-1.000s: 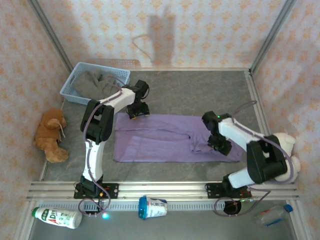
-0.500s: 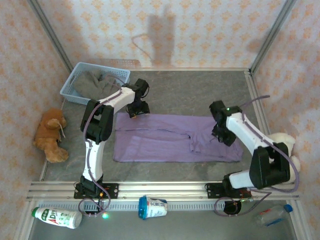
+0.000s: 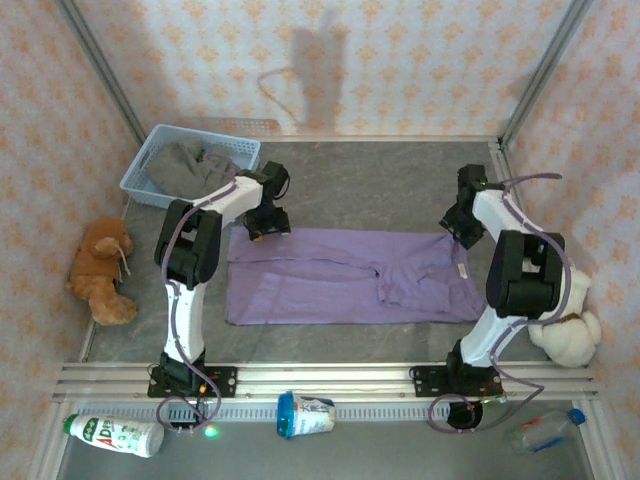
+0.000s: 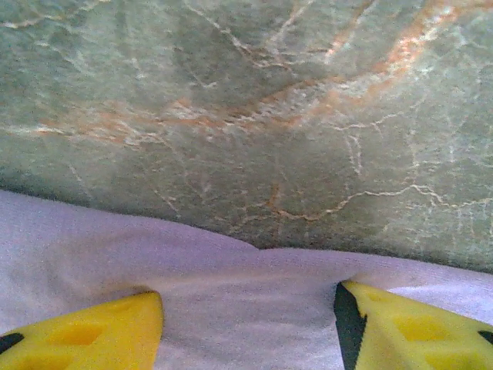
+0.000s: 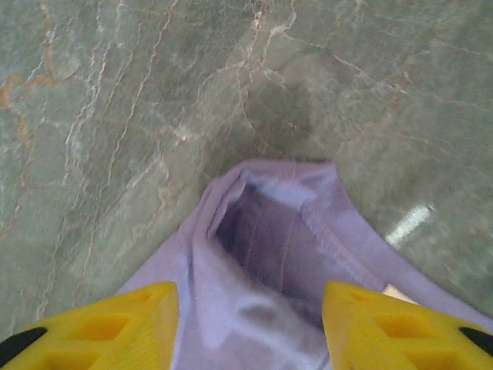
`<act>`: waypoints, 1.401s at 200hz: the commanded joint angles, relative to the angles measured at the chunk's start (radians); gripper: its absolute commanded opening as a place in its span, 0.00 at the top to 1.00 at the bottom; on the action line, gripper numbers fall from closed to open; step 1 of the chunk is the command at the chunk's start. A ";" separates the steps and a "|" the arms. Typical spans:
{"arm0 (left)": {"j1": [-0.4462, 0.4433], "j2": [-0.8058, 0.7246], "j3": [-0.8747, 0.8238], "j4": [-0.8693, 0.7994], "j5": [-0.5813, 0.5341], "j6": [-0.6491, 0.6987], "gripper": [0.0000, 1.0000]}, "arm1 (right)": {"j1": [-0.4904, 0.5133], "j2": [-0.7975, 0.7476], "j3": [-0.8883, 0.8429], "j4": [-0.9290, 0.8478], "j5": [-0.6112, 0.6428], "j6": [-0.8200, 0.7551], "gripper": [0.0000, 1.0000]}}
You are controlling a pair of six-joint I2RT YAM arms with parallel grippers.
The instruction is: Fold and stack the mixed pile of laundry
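Near rail: a white bottle (image 3: pixel 115 434) on its side.

Past it, on the grey marbled tabletop (image 3: pixel 380 180), the lavender T-shirt (image 3: pixel 330 280) lies flat in a long band running left to right. Brown plush toy (image 3: pixel 100 270) sits off the tabletop's left edge.

Left gripper (image 3: pixel 266 224) is at the shirt's far left corner, released, with its yellow fingers spread and purple cloth between them. Right gripper (image 3: pixel 461 228) is at the far right corner, likewise released, with a puckered hemmed edge between its fingers.

Far left: grey top (image 3: pixel 190 165) heaped in the light blue basket (image 3: pixel 138 183).
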State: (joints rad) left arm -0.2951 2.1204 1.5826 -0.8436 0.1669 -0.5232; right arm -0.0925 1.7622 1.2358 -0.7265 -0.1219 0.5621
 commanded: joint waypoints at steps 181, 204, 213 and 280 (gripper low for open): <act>0.013 0.019 0.034 -0.065 -0.046 -0.048 0.36 | -0.076 0.047 0.038 -0.042 0.065 -0.009 0.61; -0.007 -0.037 0.047 -0.086 -0.002 -0.022 0.35 | -0.033 -0.048 0.003 -0.071 0.042 -0.031 0.58; -0.021 -0.058 0.041 -0.086 0.025 -0.017 0.35 | -0.001 -0.074 -0.010 -0.087 0.035 -0.035 0.58; -0.134 0.018 -0.003 0.016 0.133 -0.088 0.36 | 0.162 -0.065 -0.166 0.083 -0.124 0.116 0.58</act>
State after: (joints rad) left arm -0.4225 2.0907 1.5978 -0.8658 0.2562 -0.5659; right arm 0.0742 1.6386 1.1126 -0.7265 -0.1867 0.5964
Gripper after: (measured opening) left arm 0.645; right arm 0.421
